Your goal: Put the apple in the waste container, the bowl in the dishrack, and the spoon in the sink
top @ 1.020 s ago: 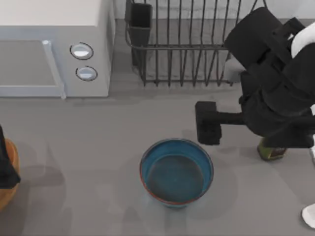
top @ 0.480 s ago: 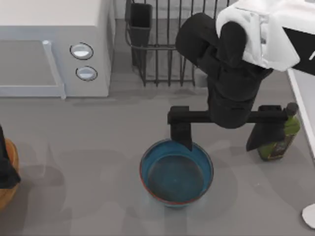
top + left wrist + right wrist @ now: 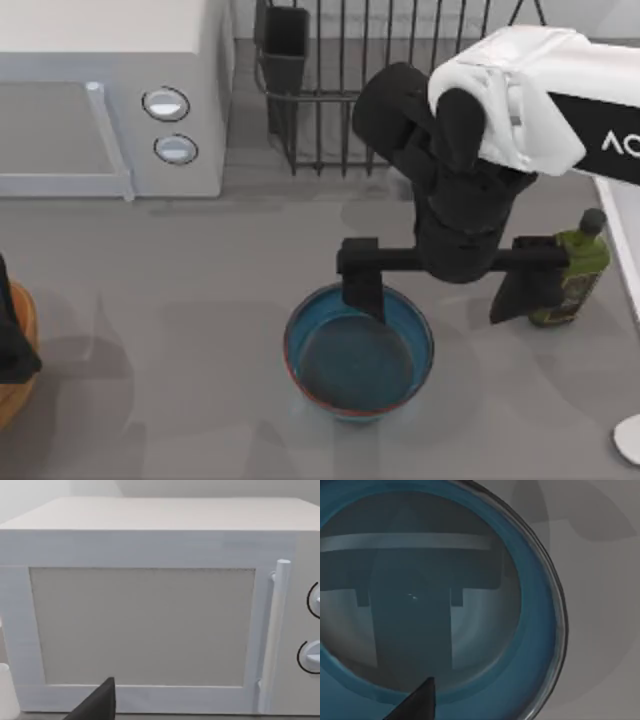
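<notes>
Above bowl rim, right gripper spread wide

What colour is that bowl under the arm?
The bowl is deep blue with a thin reddish-brown rim, clearest in the top view.

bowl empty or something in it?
Empty. The top view shows the bowl upright on the table with a bare blue inside; the right wrist view shows only reflections on its bottom.

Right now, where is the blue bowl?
In the top view the bowl sits on the table near the middle front, right of the microwave, with the open right gripper straddling its far rim and the green bottle beside.
</notes>
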Tool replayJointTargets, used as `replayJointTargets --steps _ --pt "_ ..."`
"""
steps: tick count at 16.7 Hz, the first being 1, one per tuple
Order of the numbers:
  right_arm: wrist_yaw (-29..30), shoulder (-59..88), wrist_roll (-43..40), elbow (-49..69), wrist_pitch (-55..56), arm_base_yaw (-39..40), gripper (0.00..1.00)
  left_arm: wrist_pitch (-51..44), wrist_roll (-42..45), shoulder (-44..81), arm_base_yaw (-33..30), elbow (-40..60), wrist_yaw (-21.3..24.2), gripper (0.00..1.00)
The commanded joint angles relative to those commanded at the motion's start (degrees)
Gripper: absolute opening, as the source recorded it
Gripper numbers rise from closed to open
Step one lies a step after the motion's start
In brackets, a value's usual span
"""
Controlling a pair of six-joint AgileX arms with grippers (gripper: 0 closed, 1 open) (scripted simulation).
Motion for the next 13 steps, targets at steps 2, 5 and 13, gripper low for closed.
replayJointTargets --steps 2,5,13 --pt "0.0 1.6 0.1 -3.9 6.1 0.1 1.0 0.0 0.0 0.0 0.0 0.0 0.0 1.0" --pt "0.0 3.6 0.3 -8.8 12.9 0.2 1.0 0.0 0.0 0.0 0.0 0.0 0.0 1.0" --pt "0.0 4.1 0.3 -10.2 14.4 0.2 0.77 0.0 0.0 0.0 0.0 0.0 0.0 1.0"
